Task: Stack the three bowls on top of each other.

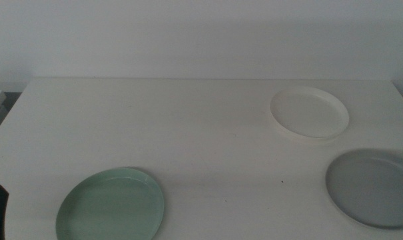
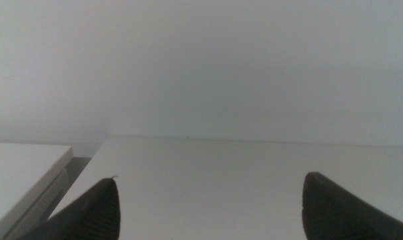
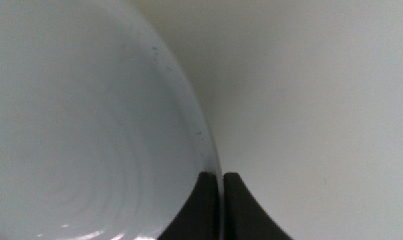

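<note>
Across the tabletop (image 1: 188,133), nothing has yet been stacked: all three bowls lie apart, each flat on its own patch of surface.

Nearest, toward the near left corner, sits the mint green bowl (image 1: 112,205), empty and untouched. The left pincer (image 2: 211,213) waits at that corner, only a dark sliver of it showing in the middle view; its jaws stand wide apart with nothing between them, facing along the bare tabletop to the wall.

At the right edge, slightly farther back, lies the grey bowl (image 1: 370,188). The right pincer (image 3: 222,200) is at its outer rim, jaws drawn together on that rim, so a grip appears made, though the bowl looks to rest on the tabletop, not lifted.

Farthest, toward the far right, the white bowl (image 1: 310,112) stands alone, near the grey one but not touching.

Judgement: first pick in hand; both placements remain outstanding.
</note>
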Robot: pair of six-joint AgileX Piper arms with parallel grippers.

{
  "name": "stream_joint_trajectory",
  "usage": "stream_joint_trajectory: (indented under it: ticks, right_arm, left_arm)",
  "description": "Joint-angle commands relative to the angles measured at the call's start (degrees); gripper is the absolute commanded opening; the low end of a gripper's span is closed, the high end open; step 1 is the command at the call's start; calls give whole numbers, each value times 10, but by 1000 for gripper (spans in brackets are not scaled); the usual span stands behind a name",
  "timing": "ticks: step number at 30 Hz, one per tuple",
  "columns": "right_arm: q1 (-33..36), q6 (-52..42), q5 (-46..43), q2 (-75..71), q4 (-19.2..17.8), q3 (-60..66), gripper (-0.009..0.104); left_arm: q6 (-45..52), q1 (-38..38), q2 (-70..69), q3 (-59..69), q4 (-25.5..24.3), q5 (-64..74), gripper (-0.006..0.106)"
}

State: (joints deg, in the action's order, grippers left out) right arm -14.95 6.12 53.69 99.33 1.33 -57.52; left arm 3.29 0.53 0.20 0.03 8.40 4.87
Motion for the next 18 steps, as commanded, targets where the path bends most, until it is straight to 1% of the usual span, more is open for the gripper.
stream_joint_trajectory:
  ticks: [1, 4, 7, 9, 14, 18]
  right_arm:
    - [17, 1, 31, -57, -3, -16, -2]
    - [59, -1, 50, -87, 26, -60, -2]
    - [128, 1, 60, -73, 59, -118, -2]
    - [177, 1, 63, -43, 83, -161, -2]
    - [278, 1, 63, 69, 119, -272, -2]
    - [325, -3, 73, 158, 138, -354, -2]
  left_arm:
    - [-1, 0, -2, 0, 0, -7, 94]
    - [-1, 0, -2, 0, 0, -7, 94]
    - [-1, 0, -2, 0, 0, -7, 94]
    - [-1, 0, -2, 0, 0, -7, 94]
    - [-1, 0, -2, 0, 0, -7, 94]
    - [-1, 0, -2, 0, 0, -7, 94]
